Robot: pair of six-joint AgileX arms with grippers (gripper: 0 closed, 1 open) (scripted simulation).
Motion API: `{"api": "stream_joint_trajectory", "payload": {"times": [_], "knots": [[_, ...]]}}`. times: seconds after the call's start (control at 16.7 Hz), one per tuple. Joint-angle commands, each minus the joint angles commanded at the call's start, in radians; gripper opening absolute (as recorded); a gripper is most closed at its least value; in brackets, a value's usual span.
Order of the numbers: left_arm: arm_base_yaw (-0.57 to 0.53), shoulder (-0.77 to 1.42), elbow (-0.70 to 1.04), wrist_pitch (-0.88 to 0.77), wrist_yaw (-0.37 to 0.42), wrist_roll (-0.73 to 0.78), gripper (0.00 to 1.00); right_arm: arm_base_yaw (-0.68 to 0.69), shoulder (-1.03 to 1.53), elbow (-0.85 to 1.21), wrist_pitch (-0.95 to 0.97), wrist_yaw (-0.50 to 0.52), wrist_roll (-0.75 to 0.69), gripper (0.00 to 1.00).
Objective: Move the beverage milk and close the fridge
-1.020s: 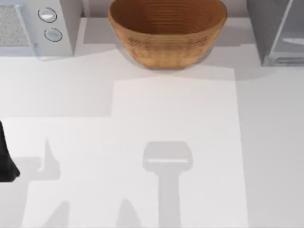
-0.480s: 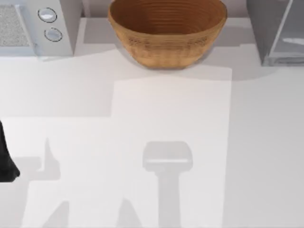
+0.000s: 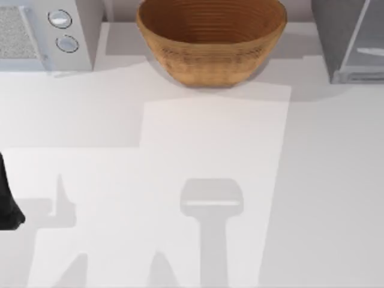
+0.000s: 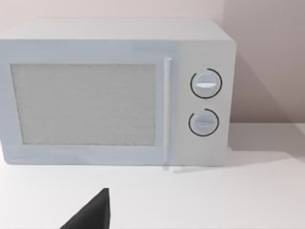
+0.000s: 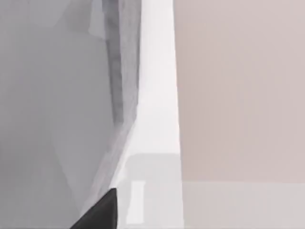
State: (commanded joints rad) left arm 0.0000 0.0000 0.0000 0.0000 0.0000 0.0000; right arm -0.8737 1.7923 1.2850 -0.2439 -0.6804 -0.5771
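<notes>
Right wrist view: fridge-closing step seems in hand, the right gripper close against the grey fridge.

Only a dark tip of it shows, so I cannot tell whether its fingers are apart or together. From above, the fridge stands at the far right, the wicker basket far centre, the white appliance with two knobs far left. Left arm idles at the near left edge; its gripper is equally unreadable. I cannot place the beverage milk. Next likely calls for pressing the door shut.

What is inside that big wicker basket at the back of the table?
The top view looks into the wicker basket at a slant: its far inner wall shows bare ribbed weave. Its near wall hides the bottom, so anything lying low there, the milk included, cannot be seen.
</notes>
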Motion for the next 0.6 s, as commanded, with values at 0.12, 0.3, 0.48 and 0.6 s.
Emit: {"api": "stream_joint_trajectory", "payload": {"times": [0.12,0.3,0.48,0.6], "knots": [[0.0,0.0,0.0,0.0,0.0,0.0,1.0,0.087,-0.017,-0.037,0.04,0.068,0.079,1.0],[0.0,0.0,0.0,0.0,0.0,0.0,1.0,0.298,-0.049,-0.091,0.094,0.183,0.186,1.0],[0.0,0.0,0.0,0.0,0.0,0.0,1.0,0.554,-0.084,-0.133,0.153,0.352,0.295,1.0],[0.0,0.0,0.0,0.0,0.0,0.0,1.0,0.681,-0.106,-0.173,0.19,0.476,0.394,1.0]]}}
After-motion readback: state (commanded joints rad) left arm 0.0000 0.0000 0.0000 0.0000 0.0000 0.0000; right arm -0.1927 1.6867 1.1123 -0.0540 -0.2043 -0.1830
